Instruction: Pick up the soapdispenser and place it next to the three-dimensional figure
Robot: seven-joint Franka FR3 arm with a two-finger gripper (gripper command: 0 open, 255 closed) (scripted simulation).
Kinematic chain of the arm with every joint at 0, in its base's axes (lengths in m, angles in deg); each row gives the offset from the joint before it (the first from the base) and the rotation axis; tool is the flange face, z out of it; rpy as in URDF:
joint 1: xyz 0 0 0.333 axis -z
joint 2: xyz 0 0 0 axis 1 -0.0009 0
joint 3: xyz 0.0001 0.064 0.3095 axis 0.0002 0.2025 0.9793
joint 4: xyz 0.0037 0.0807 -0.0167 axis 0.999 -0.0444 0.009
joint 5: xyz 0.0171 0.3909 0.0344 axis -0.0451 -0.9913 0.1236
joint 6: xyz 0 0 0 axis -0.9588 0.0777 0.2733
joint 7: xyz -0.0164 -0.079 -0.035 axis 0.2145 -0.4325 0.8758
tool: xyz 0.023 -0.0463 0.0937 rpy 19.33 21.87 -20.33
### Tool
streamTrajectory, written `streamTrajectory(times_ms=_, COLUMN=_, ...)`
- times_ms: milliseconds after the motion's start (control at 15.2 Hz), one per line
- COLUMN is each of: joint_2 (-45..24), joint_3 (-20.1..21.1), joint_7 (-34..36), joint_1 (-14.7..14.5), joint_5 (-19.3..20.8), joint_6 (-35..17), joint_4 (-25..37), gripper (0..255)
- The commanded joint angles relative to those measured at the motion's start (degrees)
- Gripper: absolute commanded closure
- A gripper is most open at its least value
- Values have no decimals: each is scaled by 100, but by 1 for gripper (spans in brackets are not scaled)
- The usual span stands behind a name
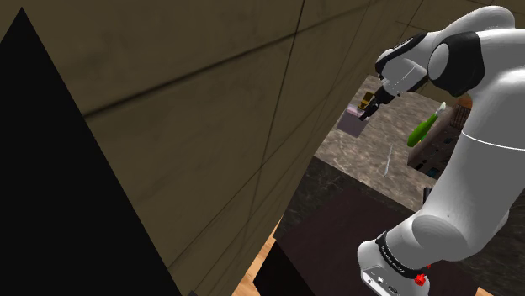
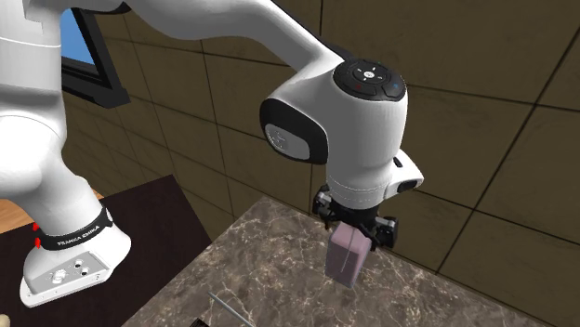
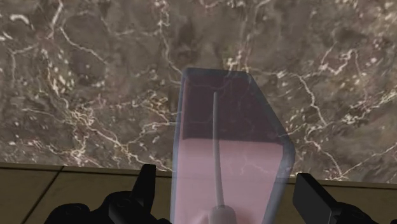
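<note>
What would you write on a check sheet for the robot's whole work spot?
Surface: dark veined marble counter.
Job's things: pink see-through soap dispenser, thin tube inside, standing on the counter under the gripper.
Clutter: green object; thin grey rod lying on the counter.
Grippers: black gripper, fingers open on both sides of the dispenser.
Cables: nothing seen.
Surroundings: brown tiled wall, dark-framed blue pane, black area.
</note>
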Motion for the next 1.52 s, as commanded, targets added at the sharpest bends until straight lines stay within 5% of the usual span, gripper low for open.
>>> streamTrajectory(times_ms=0, joint_2=-47, joint_3=30, joint_7=-35, joint_1=18, joint_5=-53, joint_6=-40, joint_4=-8, gripper=0)
streamTrajectory(times_ms=396, joint_2=-47, joint_3=30, joint_7=-34, joint_1=18, joint_5=-52, joint_6=-39, joint_4=-7, gripper=0)
streamTrajectory(times_ms=462, joint_2=-47, joint_3=30, joint_7=-34, joint_1=18, joint_5=-52, joint_6=-39, joint_4=-7, gripper=255)
streamTrajectory(times_ms=1056, joint_2=-47, joint_3=30, joint_7=-35, joint_1=18, joint_5=-53, joint_6=-40, joint_4=-7, gripper=255)
streamTrajectory(times_ms=1452, joint_2=247, joint_3=-149, joint_7=242, joint_1=-118, joint_5=288, joint_6=231, joint_4=93, gripper=255)
